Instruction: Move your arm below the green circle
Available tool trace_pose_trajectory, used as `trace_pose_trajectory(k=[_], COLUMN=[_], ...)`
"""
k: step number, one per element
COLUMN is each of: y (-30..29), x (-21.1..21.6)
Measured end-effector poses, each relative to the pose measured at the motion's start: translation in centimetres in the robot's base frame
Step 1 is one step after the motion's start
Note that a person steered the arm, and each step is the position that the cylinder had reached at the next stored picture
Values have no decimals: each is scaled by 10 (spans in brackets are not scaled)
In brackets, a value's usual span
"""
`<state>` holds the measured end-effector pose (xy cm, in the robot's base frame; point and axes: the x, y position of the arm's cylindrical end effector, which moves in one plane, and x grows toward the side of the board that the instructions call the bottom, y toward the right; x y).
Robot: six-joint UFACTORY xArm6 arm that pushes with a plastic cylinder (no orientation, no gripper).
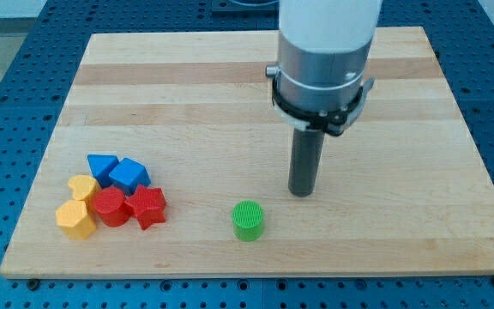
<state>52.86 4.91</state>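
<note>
The green circle is a small ribbed cylinder standing on the wooden board near the view's bottom, a little right of centre. My tip rests on the board to the right of the green circle and slightly above it in the view, about one block width apart, not touching it. The dark rod rises from the tip to the grey and white arm body at the view's top.
A tight cluster of blocks lies at the view's bottom left: a blue triangle, a blue block, a yellow heart, a yellow block, a red circle and a red star. The board's bottom edge runs just under the green circle.
</note>
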Motion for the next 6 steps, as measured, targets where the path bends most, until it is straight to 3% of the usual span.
trace_pose_trajectory(k=[4, 6], y=[-45, -72], x=[83, 78])
